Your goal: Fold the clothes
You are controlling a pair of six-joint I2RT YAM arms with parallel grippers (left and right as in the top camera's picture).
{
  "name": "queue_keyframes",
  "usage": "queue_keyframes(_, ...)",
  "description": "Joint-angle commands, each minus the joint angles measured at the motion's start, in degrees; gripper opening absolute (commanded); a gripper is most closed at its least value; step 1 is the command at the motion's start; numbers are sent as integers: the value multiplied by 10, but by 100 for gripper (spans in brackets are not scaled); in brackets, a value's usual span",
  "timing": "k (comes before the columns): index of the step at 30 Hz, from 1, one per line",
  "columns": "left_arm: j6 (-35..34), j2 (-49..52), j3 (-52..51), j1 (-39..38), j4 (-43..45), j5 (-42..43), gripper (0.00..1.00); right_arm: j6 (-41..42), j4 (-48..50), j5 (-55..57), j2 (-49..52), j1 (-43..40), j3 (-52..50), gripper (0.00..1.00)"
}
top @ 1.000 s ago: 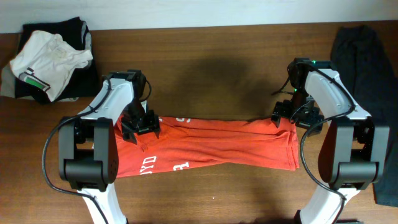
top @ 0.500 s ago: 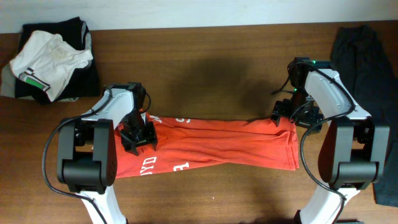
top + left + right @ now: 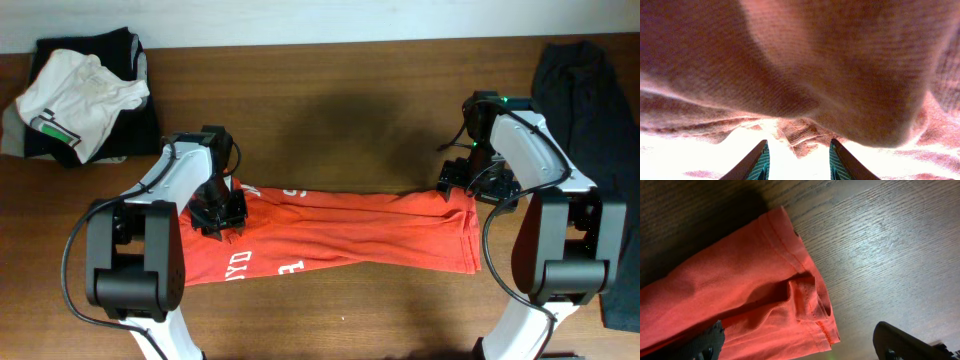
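The red-orange T-shirt (image 3: pixel 350 232) lies folded into a long band across the table's front middle, with white lettering at its left end. My left gripper (image 3: pixel 218 208) is down on the middle of the shirt's left part. In the left wrist view its fingers (image 3: pixel 798 152) are open, with bunched red fabric (image 3: pixel 805 75) filling the frame just past the tips. My right gripper (image 3: pixel 468 186) sits at the shirt's upper right corner. In the right wrist view it is open wide (image 3: pixel 802 342), and the shirt's hemmed corner (image 3: pixel 805 300) lies flat on the wood between the fingers.
A white T-shirt with a green stripe (image 3: pixel 75 90) lies on a dark garment (image 3: pixel 130 60) at the back left corner. A dark grey garment (image 3: pixel 590 90) lies along the right edge. Bare wooden table (image 3: pixel 350 110) lies behind the shirt.
My left gripper moved towards the front, then back a little and left, staying on the shirt's left part. The right arm has not moved.
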Motion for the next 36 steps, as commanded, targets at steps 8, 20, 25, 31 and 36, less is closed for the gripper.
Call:
queue_keyframes(8, 0, -13, -18, 1, 10, -3, 29, 5, -42, 28, -83, -2, 42, 99)
queue_keyframes(20, 0, -18, -31, 1, 19, -11, 1, 8, -50, 28, -103, -2, 42, 99)
queue_keyframes(25, 0, -89, -31, 1, 11, -27, 1, 20, -62, 32, -134, -2, 42, 99)
queue_keyframes(31, -4, -141, -32, 1, -71, -37, 1, 20, -87, 26, -136, -2, 42, 99)
queue_keyframes(36, -83, -153, -32, 1, -116, -94, 1, 20, -95, 26, -136, -2, 42, 99)
